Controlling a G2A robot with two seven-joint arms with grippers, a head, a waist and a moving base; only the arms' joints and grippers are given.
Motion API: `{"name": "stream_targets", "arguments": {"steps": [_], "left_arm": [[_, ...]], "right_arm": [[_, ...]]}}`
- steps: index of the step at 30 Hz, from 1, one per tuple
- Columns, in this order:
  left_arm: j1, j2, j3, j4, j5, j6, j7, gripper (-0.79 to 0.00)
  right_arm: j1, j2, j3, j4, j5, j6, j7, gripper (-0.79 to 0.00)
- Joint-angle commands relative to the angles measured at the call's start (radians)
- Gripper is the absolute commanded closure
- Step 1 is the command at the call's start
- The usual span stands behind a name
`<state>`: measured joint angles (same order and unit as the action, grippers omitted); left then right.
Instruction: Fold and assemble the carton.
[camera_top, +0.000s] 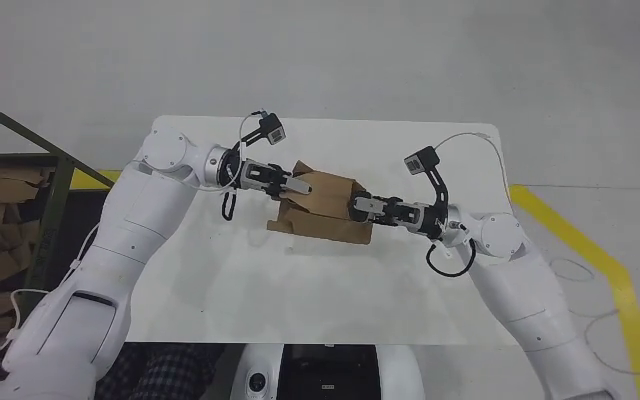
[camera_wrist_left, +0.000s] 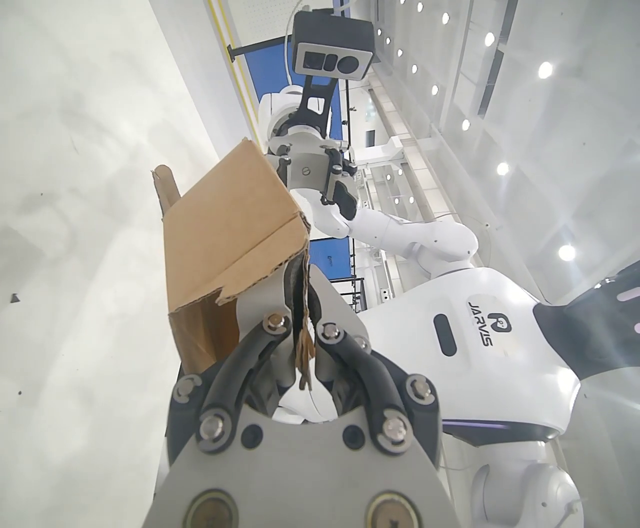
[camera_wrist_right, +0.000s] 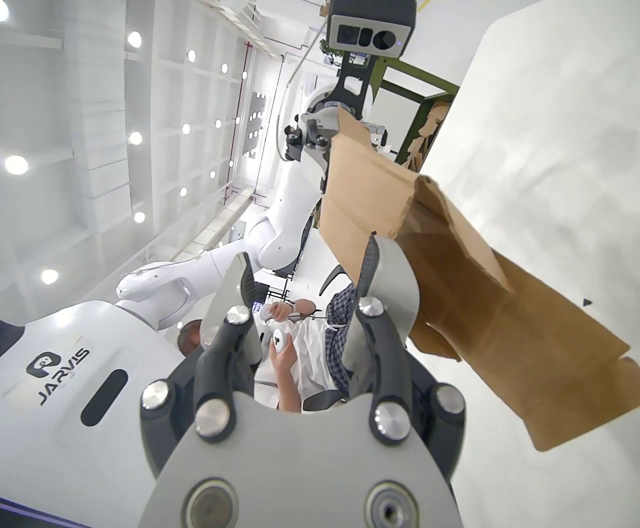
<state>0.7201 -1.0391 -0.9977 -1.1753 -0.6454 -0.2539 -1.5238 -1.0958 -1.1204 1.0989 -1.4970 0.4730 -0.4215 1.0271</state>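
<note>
Between the 2 hands, over the white desk (camera_top: 200, 300), is the carton (camera_top: 325, 205). It is plain brown corrugated cardboard, matte, half-opened into a slanted tube with loose flaps and a ragged, torn edge. The left hand (camera_wrist_left: 298, 287) is clamped on 1 thin flap at the carton's end. Its 2 black-padded fingers press together on the frayed cardboard, and the boxy body rises just past its fingertips. At the opposite end, the right hand (camera_wrist_right: 307, 255) has its fingers spread apart with nothing between them. 1 smooth grey finger (camera_wrist_right: 395, 285) lies against a flat panel, and the carton stretches off beside it. Whether the carton touches the desk, I cannot tell.
</note>
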Motion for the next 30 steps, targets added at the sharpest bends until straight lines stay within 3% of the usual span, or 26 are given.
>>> {"name": "stream_targets", "arguments": {"steps": [1,24,30], "left_arm": [[0.001,0.001,-0.003,-0.001,0.001,0.0,-0.004,0.0],[0.015,0.001,0.008,-0.049,0.001,0.018,-0.012,0.0],[0.015,0.001,0.019,-0.045,-0.01,0.024,-0.012,0.0]], "right_arm": [[0.003,0.0,0.003,0.008,-0.001,-0.002,0.004,-0.382],[0.036,-0.014,-0.051,0.04,-0.008,-0.004,0.035,-0.372],[0.045,-0.019,-0.066,0.05,0.003,-0.006,0.039,-0.317]]}}
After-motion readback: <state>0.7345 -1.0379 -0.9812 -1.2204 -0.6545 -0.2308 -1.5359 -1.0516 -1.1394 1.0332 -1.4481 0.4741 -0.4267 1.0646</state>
